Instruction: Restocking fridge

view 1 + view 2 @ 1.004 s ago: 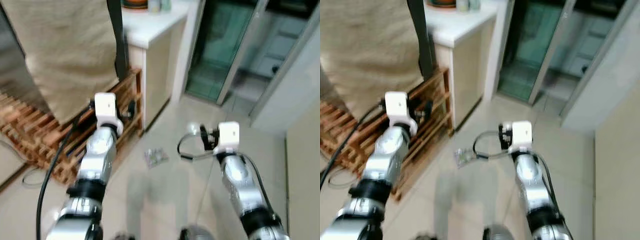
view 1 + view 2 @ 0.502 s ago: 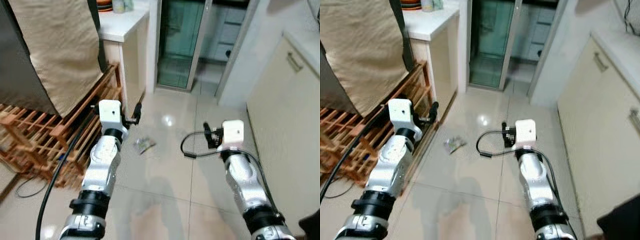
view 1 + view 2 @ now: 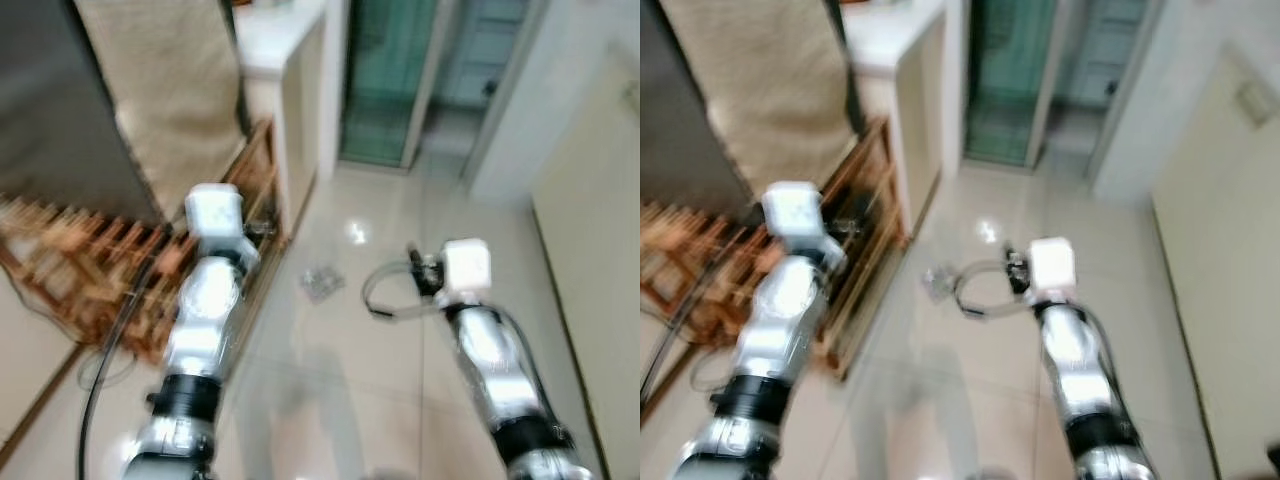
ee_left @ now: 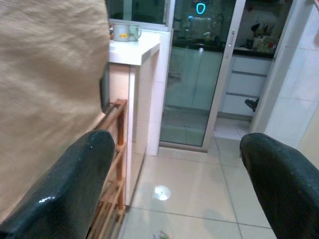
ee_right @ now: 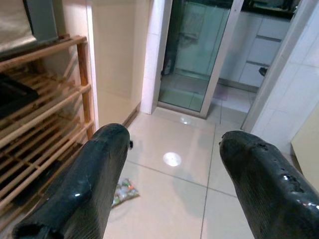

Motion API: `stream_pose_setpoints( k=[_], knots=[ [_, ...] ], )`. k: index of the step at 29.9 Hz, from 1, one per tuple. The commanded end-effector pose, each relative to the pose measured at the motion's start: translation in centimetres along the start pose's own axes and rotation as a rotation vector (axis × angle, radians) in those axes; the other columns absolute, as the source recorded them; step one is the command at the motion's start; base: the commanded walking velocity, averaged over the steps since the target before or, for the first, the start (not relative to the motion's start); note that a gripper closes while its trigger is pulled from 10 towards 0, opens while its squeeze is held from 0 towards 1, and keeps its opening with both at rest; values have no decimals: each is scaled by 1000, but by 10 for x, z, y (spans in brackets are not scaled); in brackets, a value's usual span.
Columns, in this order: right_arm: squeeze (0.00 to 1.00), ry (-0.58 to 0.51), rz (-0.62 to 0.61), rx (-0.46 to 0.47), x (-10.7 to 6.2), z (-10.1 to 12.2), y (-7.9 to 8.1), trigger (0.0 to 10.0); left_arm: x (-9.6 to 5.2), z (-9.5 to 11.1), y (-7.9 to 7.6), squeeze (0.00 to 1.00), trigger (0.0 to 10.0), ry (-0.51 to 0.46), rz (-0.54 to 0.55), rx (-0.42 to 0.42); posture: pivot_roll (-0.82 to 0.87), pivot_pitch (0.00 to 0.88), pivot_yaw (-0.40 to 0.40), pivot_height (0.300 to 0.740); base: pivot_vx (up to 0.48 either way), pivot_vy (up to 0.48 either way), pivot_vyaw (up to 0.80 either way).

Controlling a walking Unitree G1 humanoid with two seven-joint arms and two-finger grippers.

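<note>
Evidently the fridge is in sight, but we judge restocking barely begun. We carry nothing: left gripper (image 4: pixel 174 184) and right gripper (image 5: pixel 172 184) both have fingers spread wide and empty (head views are blurred). Wrist views add a cup (image 4: pixel 121 32) on the white desk (image 4: pixel 134 49) and a wrapper (image 5: pixel 122 191) on the floor (image 5: pixel 164 199) near a wooden rack (image 5: pixel 40 144).

Both arms: silver, glossy, segmented casings with black bands at the joints. White boxy camera housing on left wrist (image 3: pixel 214 213) and right wrist (image 3: pixel 465 267). Black cable (image 3: pixel 385 308) loops from the right wrist. Fingers (image 5: pixel 94 184) thick, black, glossy, rounded tips.
</note>
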State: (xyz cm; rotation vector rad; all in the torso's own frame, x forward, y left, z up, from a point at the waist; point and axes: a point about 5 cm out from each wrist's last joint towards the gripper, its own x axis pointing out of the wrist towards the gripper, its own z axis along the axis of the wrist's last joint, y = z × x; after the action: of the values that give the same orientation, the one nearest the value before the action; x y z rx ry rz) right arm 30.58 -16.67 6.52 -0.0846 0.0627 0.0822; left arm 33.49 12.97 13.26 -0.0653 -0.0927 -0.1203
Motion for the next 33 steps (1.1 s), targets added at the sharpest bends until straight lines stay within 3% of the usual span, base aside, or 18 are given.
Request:
stream_pose_setpoints(
  k=[1,6,10,22,24,27,32,33],
  knots=[
    [0,-19,17,14,3,4,7,10000,-1,2,11,0,10000,4,33,-1,-102,0,-11,740,0,469,0],
    [0,-7,50,8,2,4,13,10000,-1,3,13,0,10000,-4,50,-39,-98,0,-12,740,0,480,121],
    [0,-11,62,15,4,5,16,10000,-1,2,12,0,10000,8,56,-14,-98,0,-12,740,0,480,586],
    [0,-10,90,122,12,10,20,10000,3,-3,11,0,10000,61,115,74,-92,0,-15,740,0,0,407],
    [0,-12,94,119,13,11,19,10000,2,-6,19,0,10000,79,168,105,-91,0,-14,740,0,0,0],
    [0,-18,93,124,13,12,18,10000,-4,-16,45,0,10000,156,313,194,-89,0,-14,740,0,0,0],
    [0,-27,73,148,15,14,11,10000,-18,-27,83,0,10000,245,479,238,-81,0,-12,740,0,0,0],
    [0,-27,73,148,15,14,11,10000,-18,-27,83,0,10000,245,479,238,-81,0,-12,740,0,0,0]
  ],
)
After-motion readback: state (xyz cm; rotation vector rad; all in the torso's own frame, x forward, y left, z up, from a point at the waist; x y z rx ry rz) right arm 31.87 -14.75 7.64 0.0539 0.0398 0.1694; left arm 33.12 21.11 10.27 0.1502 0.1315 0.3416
